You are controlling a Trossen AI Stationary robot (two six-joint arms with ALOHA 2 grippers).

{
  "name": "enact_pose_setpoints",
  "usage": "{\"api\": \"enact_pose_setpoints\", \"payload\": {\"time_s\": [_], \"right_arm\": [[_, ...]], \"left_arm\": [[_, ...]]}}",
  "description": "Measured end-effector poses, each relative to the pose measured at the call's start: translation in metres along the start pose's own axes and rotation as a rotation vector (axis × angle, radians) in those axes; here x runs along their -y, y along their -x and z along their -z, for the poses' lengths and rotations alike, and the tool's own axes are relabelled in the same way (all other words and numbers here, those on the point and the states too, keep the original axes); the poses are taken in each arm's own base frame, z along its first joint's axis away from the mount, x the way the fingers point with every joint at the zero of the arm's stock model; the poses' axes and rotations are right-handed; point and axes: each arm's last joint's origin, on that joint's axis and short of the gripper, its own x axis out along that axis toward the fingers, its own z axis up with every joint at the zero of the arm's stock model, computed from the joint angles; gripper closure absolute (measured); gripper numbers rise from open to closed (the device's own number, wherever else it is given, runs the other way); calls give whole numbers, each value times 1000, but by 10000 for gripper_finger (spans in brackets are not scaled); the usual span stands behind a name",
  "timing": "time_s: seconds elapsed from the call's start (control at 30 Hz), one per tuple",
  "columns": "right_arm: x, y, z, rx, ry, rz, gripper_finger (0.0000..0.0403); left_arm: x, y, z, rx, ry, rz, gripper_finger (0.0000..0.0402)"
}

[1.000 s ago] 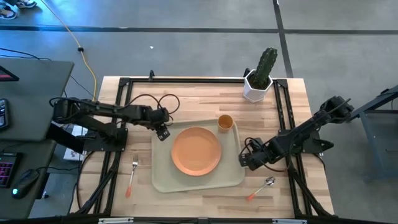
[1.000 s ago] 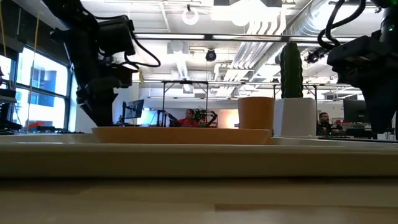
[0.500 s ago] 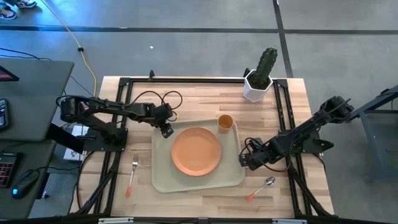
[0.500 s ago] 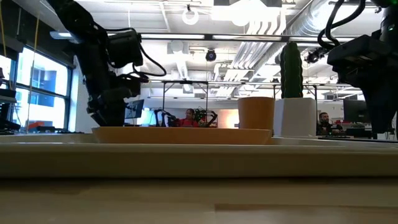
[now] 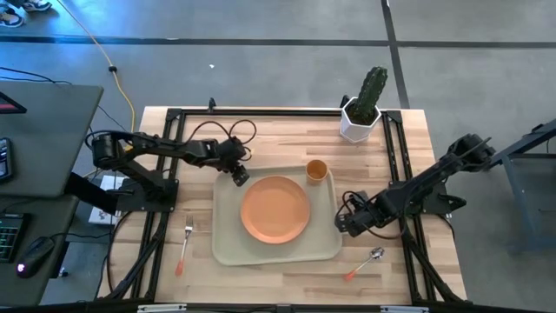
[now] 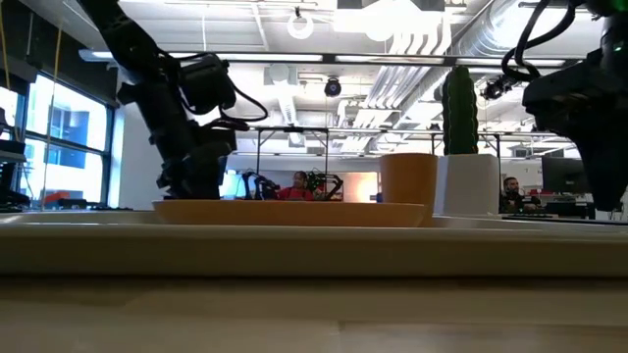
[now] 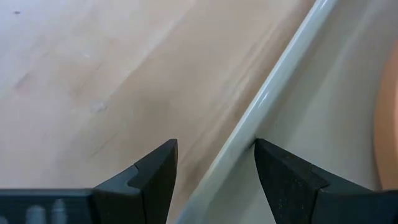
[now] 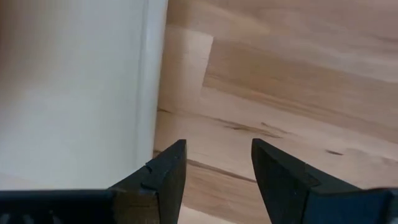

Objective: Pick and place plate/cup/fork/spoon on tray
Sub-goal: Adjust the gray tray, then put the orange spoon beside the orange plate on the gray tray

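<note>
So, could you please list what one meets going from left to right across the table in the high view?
Fork → left gripper → plate → cup → right gripper → cactus pot → spoon.

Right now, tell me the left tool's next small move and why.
Probably back off the large beige plastic tray rim: the open left tool straddles that rim, holding nothing, while the small orange-handled metal fork lies on the wooden table beside the tray.
</note>
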Motion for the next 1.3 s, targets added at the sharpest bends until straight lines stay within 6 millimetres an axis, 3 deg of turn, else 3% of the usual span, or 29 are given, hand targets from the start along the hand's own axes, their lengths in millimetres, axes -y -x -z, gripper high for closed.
{"api": "enact_pose_setpoints", "payload": {"time_s": [0.3, 0.47, 0.63, 0.83, 1.07, 1.3], "right_arm": [[11, 16, -5, 6, -27, 20, 232], [12, 21, 2, -144, -97, 17, 232], [13, 25, 27, -202, -94, -40, 232], [33, 28, 53, -221, -71, 57, 232], [51, 26, 54, -230, -17, 211, 232], [56, -1, 54, -264, 19, 83, 232]], "left_arm": [[-15, 3, -14, 62, 71, -21, 200], [-13, 27, -30, 94, 109, 2, 200], [-4, 59, -40, 199, 120, 33, 200], [14, 93, -36, 309, 162, 135, 200], [34, 121, -22, 413, 213, 116, 200], [51, 131, -8, 405, 230, 167, 200]]}}
